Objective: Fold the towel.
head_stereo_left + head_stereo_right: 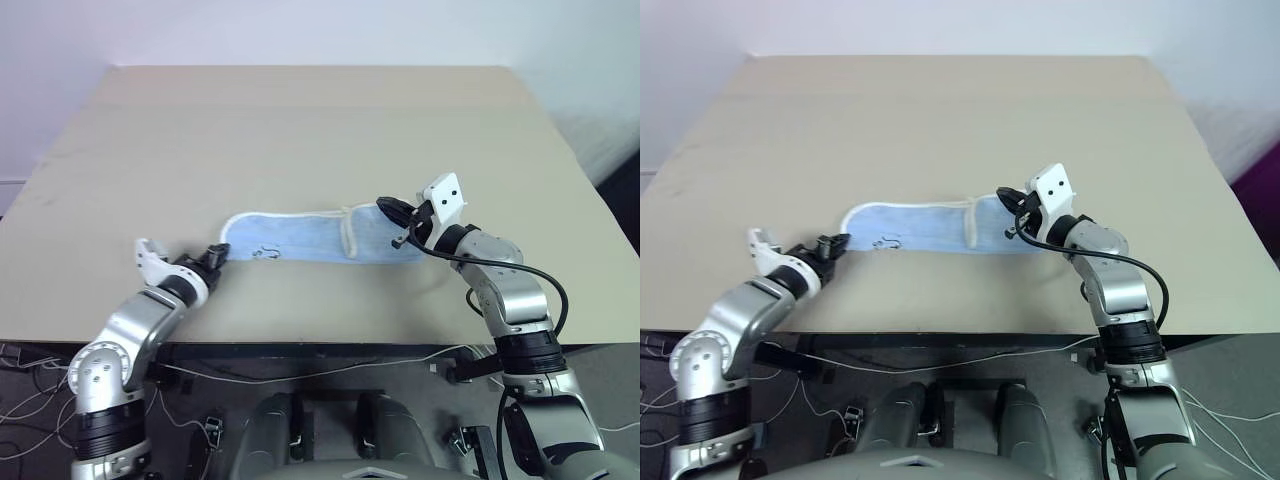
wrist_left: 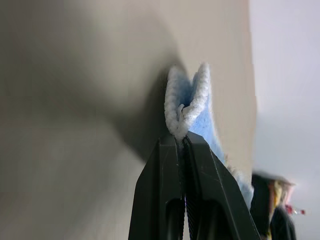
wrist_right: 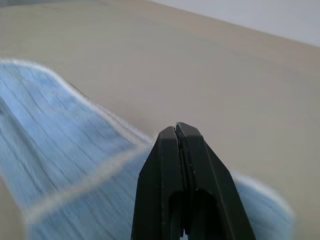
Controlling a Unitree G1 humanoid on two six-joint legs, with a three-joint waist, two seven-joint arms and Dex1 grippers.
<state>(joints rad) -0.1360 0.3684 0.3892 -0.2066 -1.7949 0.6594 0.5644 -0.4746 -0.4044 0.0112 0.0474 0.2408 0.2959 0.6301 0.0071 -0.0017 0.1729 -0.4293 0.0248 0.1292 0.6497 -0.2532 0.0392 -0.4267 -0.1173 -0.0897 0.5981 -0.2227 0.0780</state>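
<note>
The towel [image 1: 300, 238], a light blue cloth with white edging, lies in a long narrow strip near the table's front, between my two grippers. My left gripper [image 1: 216, 254] is shut on the towel's left corner. In the left wrist view the white edging [image 2: 186, 107] is pinched between the black fingertips [image 2: 170, 150]. At the towel's right end my right gripper [image 1: 385, 206] is shut, with its tips over the cloth's far edge. In the right wrist view the towel [image 3: 60, 145] spreads behind the closed fingers [image 3: 160, 170], and I see no cloth between them.
The beige table [image 1: 300, 120] stretches wide beyond the towel. Its front edge [image 1: 300, 345] runs just below both forearms. Cables [image 1: 300, 372] hang and lie under that edge.
</note>
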